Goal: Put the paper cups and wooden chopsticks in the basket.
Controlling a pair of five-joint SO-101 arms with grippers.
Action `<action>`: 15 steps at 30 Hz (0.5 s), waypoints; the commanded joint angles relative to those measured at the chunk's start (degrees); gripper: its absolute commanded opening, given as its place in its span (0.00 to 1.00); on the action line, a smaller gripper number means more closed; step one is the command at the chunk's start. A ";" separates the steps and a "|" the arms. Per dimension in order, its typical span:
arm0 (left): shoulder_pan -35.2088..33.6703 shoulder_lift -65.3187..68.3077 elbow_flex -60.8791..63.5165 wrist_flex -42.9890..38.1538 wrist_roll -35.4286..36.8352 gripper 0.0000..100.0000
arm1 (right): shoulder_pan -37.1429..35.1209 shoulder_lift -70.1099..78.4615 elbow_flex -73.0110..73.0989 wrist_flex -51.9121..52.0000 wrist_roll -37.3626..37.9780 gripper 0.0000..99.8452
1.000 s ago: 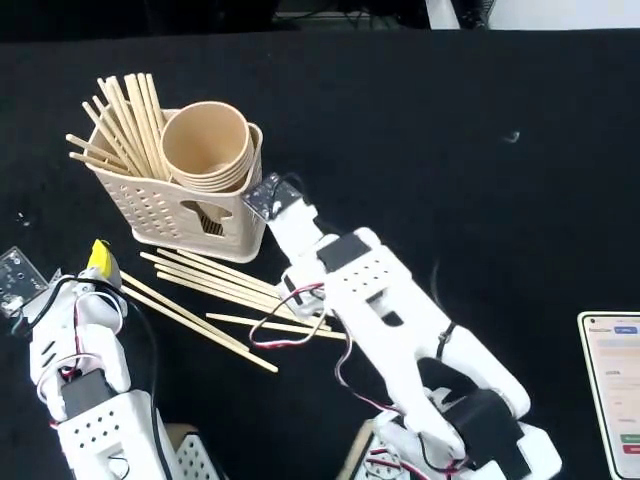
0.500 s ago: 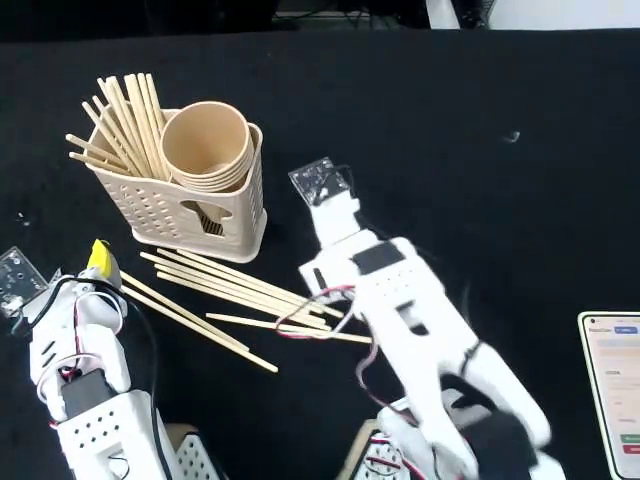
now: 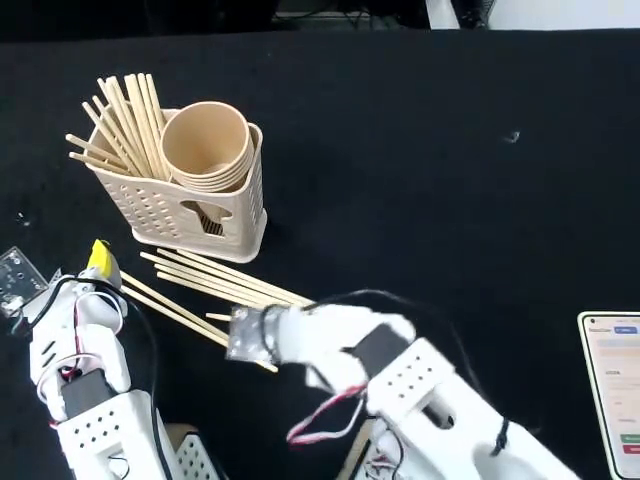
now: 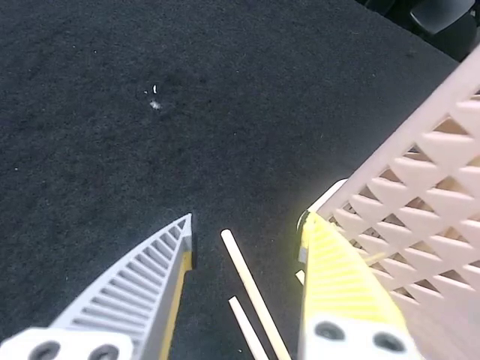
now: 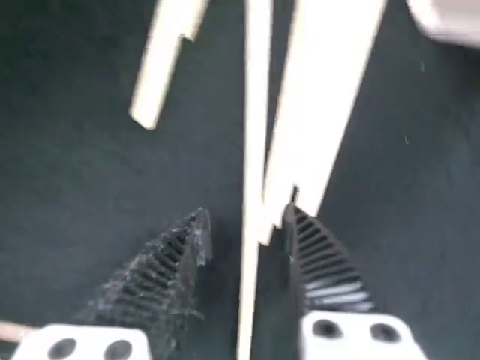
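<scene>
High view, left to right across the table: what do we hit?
Left end effector → basket → right arm → phone. Loose chopsticks left out: they overlap the basket and the arm.

A black cloth (image 3: 450,200) covered the table. At the near right edge lay a phone (image 3: 612,390) with its screen lit, partly cut off by the edge of the high view. A small pale speck (image 3: 513,136) sat on the cloth toward the far right. Beyond the table's far edge, at the right corner, a white surface (image 3: 560,12) showed. The left wrist view caught a few pale flecks (image 4: 154,97) on the cloth.
</scene>
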 commanded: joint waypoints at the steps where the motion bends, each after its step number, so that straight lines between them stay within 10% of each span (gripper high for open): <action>1: 0.57 -0.70 -0.57 -0.09 -0.53 0.23 | -5.98 3.47 -0.31 -3.25 -5.98 0.25; 15: -6.99 -0.70 -2.24 0.09 1.49 0.23 | -16.00 35.30 -24.48 -10.81 -24.00 0.27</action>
